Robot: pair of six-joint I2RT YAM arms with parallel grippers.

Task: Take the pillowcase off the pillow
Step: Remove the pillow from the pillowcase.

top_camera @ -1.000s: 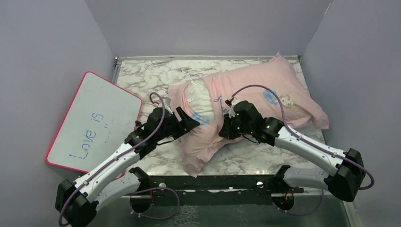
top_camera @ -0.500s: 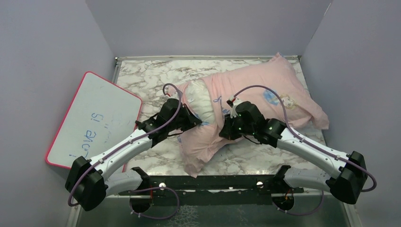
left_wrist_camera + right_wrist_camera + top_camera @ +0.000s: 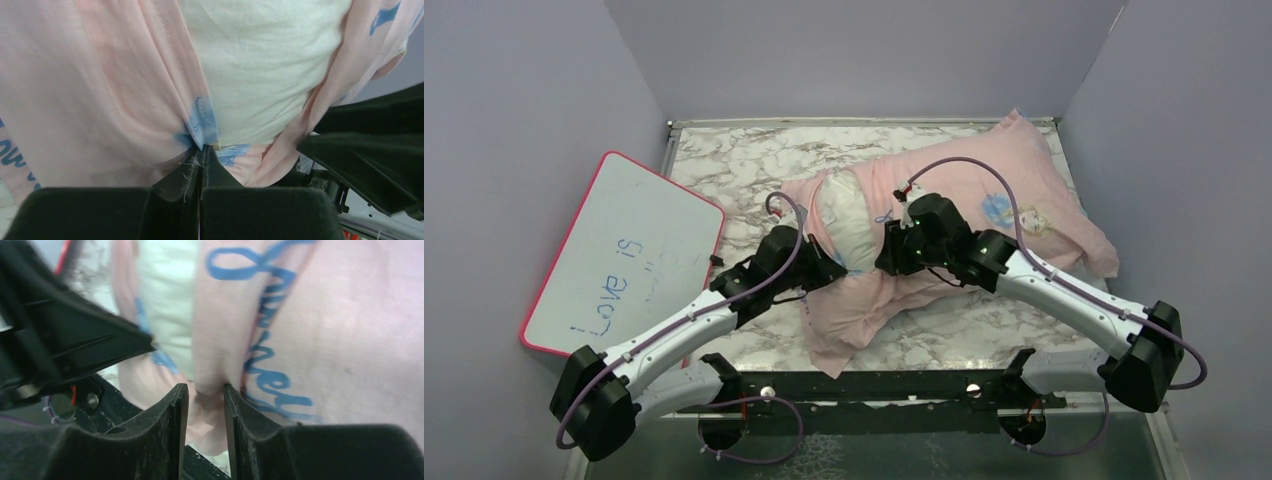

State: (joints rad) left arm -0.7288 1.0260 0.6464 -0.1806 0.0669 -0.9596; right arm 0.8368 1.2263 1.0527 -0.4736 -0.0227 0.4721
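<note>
Clamped shut on the pillowcase (image 3: 100, 90) hem with the left gripper (image 3: 200, 161); closing on a pink fold with the right gripper (image 3: 206, 389). Stretched from the desk (image 3: 724, 160) centre to its far right corner, white pillow (image 3: 849, 222) bared at the mouth. Likely light, limp, slidy: best held by the hem. Pinches seen only from the wrists; whole sprawl only from above

Can't see most of the pillow (image 3: 844, 225), buried in the pillowcase (image 3: 1044, 170). Can't read the faint scrawl by "Love is" on the whiteboard (image 3: 624, 205).
</note>
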